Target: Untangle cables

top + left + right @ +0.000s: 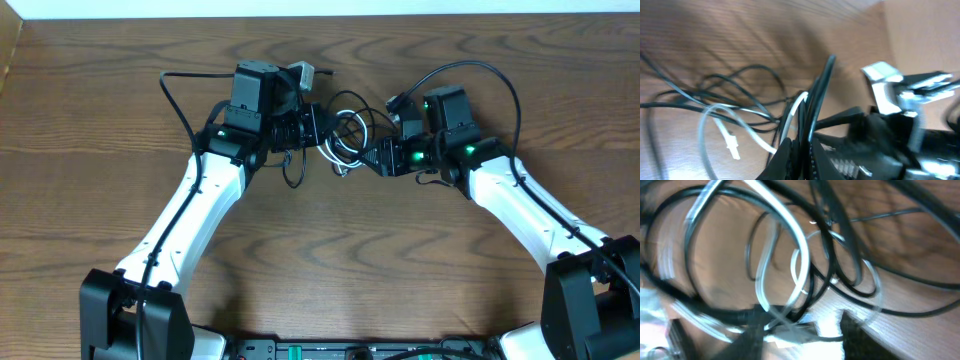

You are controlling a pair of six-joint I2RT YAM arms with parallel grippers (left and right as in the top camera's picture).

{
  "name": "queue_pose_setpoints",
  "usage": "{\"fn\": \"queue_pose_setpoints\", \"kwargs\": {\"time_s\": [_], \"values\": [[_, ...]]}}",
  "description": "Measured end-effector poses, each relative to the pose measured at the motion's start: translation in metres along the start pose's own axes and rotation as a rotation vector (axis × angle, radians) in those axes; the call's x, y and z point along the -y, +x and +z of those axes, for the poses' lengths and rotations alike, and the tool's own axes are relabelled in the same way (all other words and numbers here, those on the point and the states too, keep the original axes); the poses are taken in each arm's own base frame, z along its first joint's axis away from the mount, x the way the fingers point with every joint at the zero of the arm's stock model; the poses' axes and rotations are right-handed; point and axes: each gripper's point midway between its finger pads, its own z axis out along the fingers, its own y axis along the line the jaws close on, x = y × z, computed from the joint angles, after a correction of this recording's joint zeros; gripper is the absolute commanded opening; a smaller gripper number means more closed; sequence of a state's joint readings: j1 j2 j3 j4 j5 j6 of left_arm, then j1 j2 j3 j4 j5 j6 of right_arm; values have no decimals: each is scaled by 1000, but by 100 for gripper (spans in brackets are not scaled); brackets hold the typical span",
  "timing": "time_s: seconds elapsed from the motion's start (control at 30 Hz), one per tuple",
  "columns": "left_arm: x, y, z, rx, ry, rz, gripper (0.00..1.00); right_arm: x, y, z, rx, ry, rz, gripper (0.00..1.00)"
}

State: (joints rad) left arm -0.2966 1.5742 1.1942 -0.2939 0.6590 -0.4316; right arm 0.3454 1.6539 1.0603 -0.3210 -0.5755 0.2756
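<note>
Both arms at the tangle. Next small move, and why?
Probably close the right gripper on the white cable looping between its spread fingers. The left gripper looks clamped on the cables, so a second hold would let the two pull apart.

A dark brown tabletop with flowing wood grain fills the overhead view under soft, even light, bordered along its far edge by a pale strip, possibly a wall, with a tan surface at the far left corner.
</note>
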Motion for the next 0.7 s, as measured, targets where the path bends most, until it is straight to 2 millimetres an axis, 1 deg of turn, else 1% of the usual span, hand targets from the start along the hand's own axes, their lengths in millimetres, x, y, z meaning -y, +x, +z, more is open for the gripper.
{"fn": "queue_pose_setpoints", "kwargs": {"time_s": [0.1, 0.13, 0.2, 0.23, 0.3, 0.37, 0.43, 0.47, 0.5, 0.53, 0.57, 0.6, 0.7], "values": [[15, 7, -1, -43, 84, -36, 7, 16, -1, 0, 14, 100, 27, 17], [19, 9, -1, -57, 108, -41, 7, 22, -3, -1, 27, 137, 39, 14], [22, 16, -2, -92, 130, -60, 7, 28, -8, -2, 52, 172, 49, 1], [21, 23, -3, -121, 130, -81, 8, 30, -11, -2, 68, 186, 53, 1], [20, 30, -3, -151, 126, -107, 7, 33, -12, -3, 75, 199, 56, 1], [22, 37, -5, -180, 142, -117, 8, 42, -10, -5, 76, 254, 80, 6], [39, 45, -10, -229, 246, -77, 7, 77, 4, -18, 63, 457, 185, 6], [42, 46, -11, -235, 265, -61, 8, 87, 8, -23, 63, 515, 220, 6], [44, 47, -12, -240, 285, -36, 8, 103, 10, -33, 79, 598, 266, 5], [41, 45, -12, -230, 275, -19, 7, 113, 9, -40, 102, 645, 291, 3], [33, 42, -12, -211, 240, -15, 7, 120, 8, -46, 116, 677, 311, 2], [20, 37, -11, -185, 176, -16, 7, 126, 8, -51, 126, 703, 327, 1], [-43, 17, -16, -78, -114, -50, 7, 148, 7, -69, 163, 776, 396, 1]]}}
